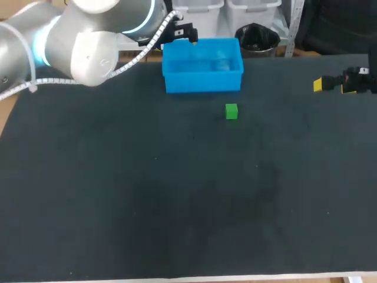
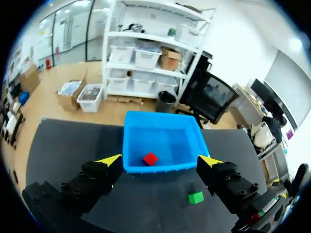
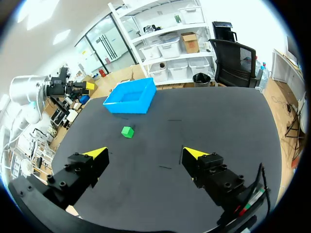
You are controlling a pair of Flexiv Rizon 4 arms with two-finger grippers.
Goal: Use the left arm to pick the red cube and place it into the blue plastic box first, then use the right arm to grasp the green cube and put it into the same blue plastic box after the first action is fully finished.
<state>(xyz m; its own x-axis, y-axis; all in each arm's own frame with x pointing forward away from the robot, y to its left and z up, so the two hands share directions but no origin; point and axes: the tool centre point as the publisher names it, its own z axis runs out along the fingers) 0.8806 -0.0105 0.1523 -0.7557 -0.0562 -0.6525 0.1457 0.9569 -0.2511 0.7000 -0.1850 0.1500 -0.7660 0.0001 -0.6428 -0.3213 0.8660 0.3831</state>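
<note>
a: right gripper (image 3: 145, 153) has its fingers spread and empty, well away from the blue plastic box (image 3: 130, 99). left gripper (image 2: 160, 160) hangs spread over that box, with the red cube (image 2: 150, 158) lying inside it.
b: and the green cube (image 3: 127, 131)?
a: on the table (image 3: 218, 126), just in front of the box. it looks light, rigid and probably smooth. i'd pinch two opposite flat faces, squarely.

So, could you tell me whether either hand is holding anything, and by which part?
Nothing is held: the left hand and right hand are both open. The red cube lies in the blue box.
</note>
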